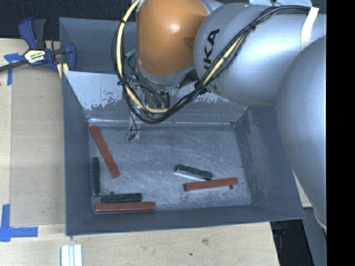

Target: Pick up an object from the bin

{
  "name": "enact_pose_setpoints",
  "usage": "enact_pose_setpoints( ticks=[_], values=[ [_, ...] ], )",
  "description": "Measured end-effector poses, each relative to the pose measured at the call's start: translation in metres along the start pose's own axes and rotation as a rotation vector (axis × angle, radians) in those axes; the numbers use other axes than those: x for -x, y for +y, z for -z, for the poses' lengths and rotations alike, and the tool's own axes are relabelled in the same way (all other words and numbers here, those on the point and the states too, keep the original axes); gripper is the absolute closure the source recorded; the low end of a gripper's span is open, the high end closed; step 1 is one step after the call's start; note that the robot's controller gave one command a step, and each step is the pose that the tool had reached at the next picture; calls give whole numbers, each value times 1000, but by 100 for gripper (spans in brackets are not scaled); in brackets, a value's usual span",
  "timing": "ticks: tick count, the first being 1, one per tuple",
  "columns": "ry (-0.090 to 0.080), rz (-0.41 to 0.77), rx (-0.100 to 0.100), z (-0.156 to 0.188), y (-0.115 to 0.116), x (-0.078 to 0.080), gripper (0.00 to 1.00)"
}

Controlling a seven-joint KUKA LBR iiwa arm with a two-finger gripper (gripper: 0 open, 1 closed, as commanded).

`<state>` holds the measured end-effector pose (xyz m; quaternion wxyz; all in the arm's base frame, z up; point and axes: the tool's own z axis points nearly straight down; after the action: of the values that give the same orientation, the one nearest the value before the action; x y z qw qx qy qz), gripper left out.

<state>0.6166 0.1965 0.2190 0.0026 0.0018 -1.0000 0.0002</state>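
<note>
My gripper [153, 97] sits high over the bin's back left part, tucked under the orange cover and ringed by cables. Nothing shows in its grasp. Nearest below it, a red-brown flat stick [104, 151] lies slanted on the bin's left floor, its upper end towards the back wall. A dark green stick [96, 176] lies lengthwise along the left wall just beside the red one's lower end.
Along the front wall lie a dark green stick [125, 197] and a red stick [125, 206], side by side. Right of the middle, a dark green stick [193, 172] rests just behind another red stick [211, 185]. The arm covers the bin's back right.
</note>
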Motion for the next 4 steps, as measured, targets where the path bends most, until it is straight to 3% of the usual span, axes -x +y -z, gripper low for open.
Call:
enact_pose_setpoints(
  ticks=[1,2,3,4],
  values=[
    [0,204,-2,-90,-30,-42,0],
    [-7,-81,-2,-150,-116,0,0],
    [-16,-262,1,-51,-169,1,0],
    [-1,-4,-1,-138,-225,-89,0]
  ],
)
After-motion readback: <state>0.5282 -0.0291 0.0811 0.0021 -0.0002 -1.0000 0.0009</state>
